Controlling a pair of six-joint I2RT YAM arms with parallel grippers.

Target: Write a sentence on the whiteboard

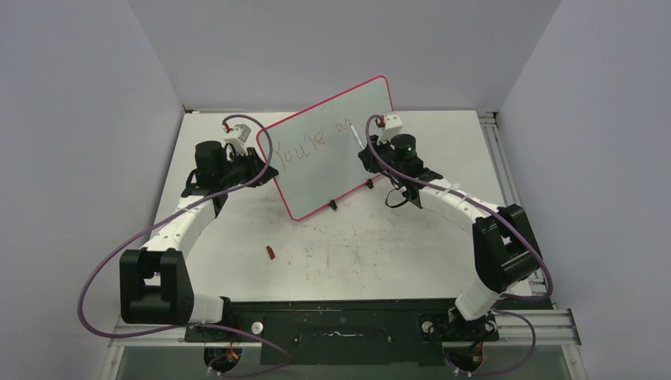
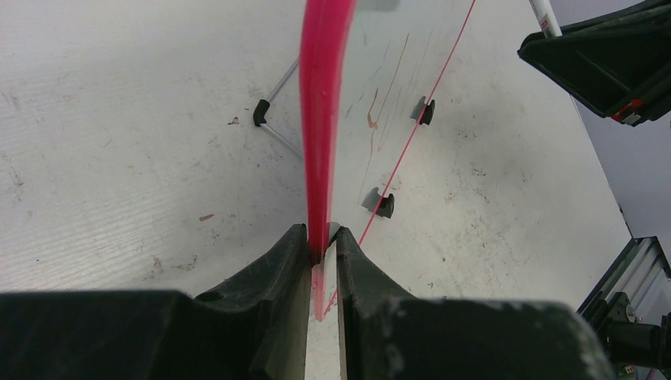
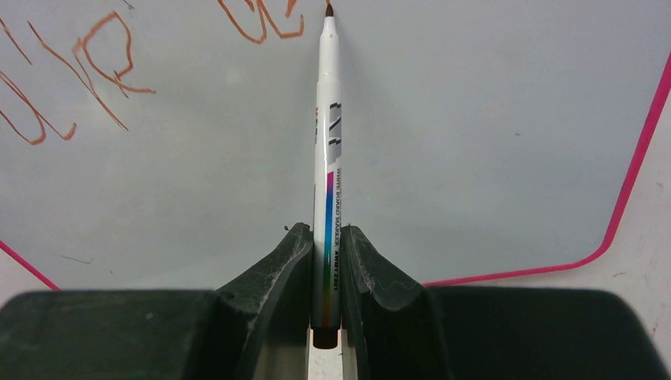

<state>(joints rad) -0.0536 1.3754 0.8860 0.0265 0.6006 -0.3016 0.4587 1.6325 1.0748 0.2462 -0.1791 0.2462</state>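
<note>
on the table (image 1: 380, 245): whiteboard (image 1: 340, 170) stands propped on its two black clip feet (image 1: 333, 206), writing face toward the arms, turned at an angle.
left gripper (image 2: 322, 237): pinched narrow on the whiteboard's left edge, with the pink-red rim right between the fingers.
right gripper (image 3: 324, 241): clamped on a white marker (image 3: 327, 142), barrel pointing straight out at the board.
marker tip: up at the writing surface, just right of the last letters, contact too close to call.
sentence (image 1: 301, 148): reddish-brown scrawl, "you're" plus a couple more letters, upper half of the board.
stray bit: small dark-red piece (image 1: 270, 252) lies on the table, well in front of the board.
</note>
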